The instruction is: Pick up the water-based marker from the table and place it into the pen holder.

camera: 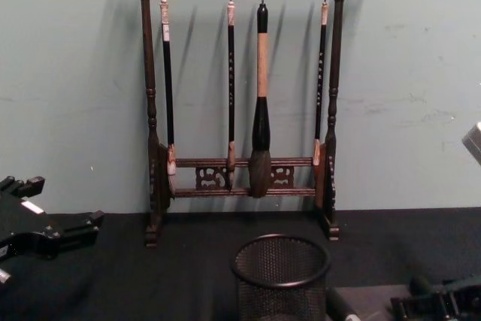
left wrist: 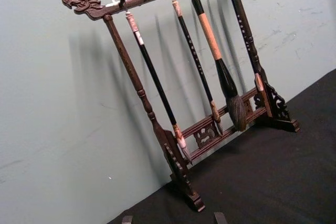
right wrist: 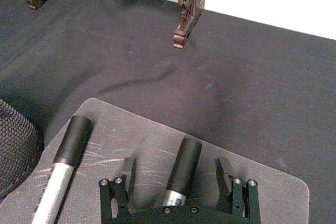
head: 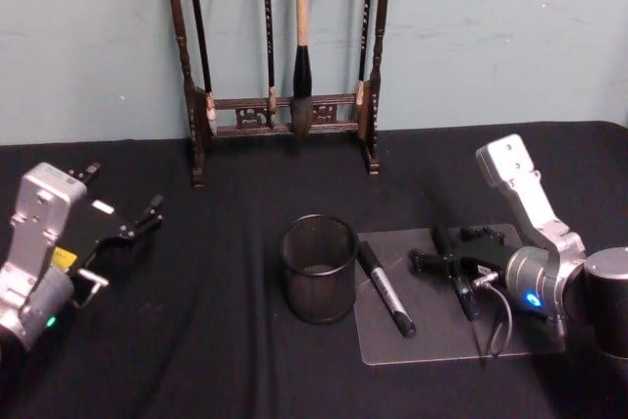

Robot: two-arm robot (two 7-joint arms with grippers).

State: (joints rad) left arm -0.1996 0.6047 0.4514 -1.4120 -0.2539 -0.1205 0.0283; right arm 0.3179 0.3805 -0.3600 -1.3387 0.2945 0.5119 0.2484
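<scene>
Two dark markers lie on a clear mat point(head: 432, 340). One water-based marker point(head: 465, 299) point(right wrist: 185, 167) sits between the fingers of my right gripper point(head: 442, 248) point(right wrist: 176, 176), which is open and low over the mat, its fingers point(right wrist: 127, 172) apart from the barrel on both sides. The other marker point(head: 386, 288) point(right wrist: 69, 148) lies beside the pen holder point(head: 319, 268) point(camera: 280, 276) point(right wrist: 16, 150), a black mesh cup standing left of the mat. My left gripper point(head: 132, 228) point(camera: 56, 232) hovers open at the far left, holding nothing.
A tall dark wooden brush rack point(head: 285, 115) point(left wrist: 178, 129) point(camera: 240, 178) with several hanging brushes stands at the back against the wall. Black cloth point(head: 216, 340) covers the table between the left arm and the cup.
</scene>
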